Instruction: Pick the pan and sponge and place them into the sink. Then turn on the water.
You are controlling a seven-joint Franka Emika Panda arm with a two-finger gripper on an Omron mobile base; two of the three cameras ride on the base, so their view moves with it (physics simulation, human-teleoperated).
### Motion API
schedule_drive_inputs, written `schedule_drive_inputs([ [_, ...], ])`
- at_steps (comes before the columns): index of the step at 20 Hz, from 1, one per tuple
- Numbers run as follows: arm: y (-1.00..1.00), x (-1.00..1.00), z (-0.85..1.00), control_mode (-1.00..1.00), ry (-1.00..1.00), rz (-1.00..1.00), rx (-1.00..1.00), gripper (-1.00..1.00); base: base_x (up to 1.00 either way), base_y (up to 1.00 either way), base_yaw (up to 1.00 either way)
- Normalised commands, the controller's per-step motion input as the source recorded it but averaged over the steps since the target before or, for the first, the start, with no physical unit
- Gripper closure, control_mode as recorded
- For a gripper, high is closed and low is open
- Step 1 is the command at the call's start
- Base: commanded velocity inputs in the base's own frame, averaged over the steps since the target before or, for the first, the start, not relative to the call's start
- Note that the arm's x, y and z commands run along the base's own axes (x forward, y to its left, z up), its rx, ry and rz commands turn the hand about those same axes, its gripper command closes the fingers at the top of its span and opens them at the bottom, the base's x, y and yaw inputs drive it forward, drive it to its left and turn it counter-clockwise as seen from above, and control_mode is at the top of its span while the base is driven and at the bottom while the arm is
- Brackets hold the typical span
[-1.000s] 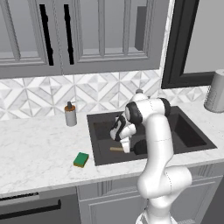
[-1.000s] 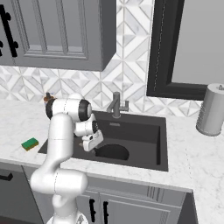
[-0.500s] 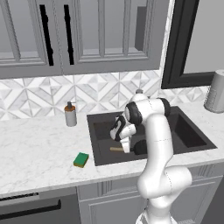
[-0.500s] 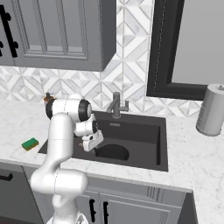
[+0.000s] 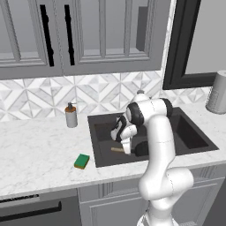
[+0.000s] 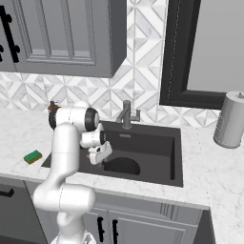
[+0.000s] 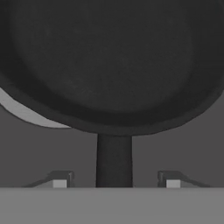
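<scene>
The black pan [image 7: 109,61] lies on the floor of the dark sink [image 6: 157,147], partly covering the metal drain [image 7: 26,114]. Its handle [image 7: 113,159] points back between my fingertips [image 7: 61,179], with a clear gap on each side. My gripper [image 7: 113,181] is open and hangs low in the left half of the basin [image 5: 123,143] [image 6: 97,155], just above the wooden handle [image 5: 117,150]. The pan's black bowl [image 6: 121,166] shows beside the hand. The green sponge [image 5: 81,161] [image 6: 32,156] lies on the counter left of the sink. The faucet [image 6: 126,114] stands behind the basin with no water running.
A soap dispenser [image 5: 70,115] stands against the backsplash left of the sink. A paper towel roll [image 6: 230,119] stands on the counter at the far right. Cabinets hang above. The sink's right end [image 5: 194,137] holds nothing.
The jaws have spread apart and let go of the pan's handle. The arm and pan stay where they were.
</scene>
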Motion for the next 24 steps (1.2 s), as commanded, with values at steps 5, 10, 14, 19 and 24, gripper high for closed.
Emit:
schedule_drive_inputs([
  [5, 0.14, 0.00, 0.38, -1.00, -0.01, 0.01, 0.02, -1.00, 0.00, 0.00, 0.00],
  [10, 0.11, -0.07, 0.86, -1.00, -0.07, 0.04, 0.13, -1.00, 0.00, 0.00, 0.00],
  [14, 0.06, -0.15, 0.96, -1.00, -0.03, 0.10, 0.13, -1.00, 0.00, 0.00, 0.00],
  [19, 0.17, -0.32, 0.68, -1.00, -0.05, 0.44, 0.03, -1.00, 0.00, 0.00, 0.00],
  [24, 0.25, -0.29, 0.58, -1.00, -0.05, 0.62, 0.00, -1.00, 0.00, 0.00, 0.00],
])
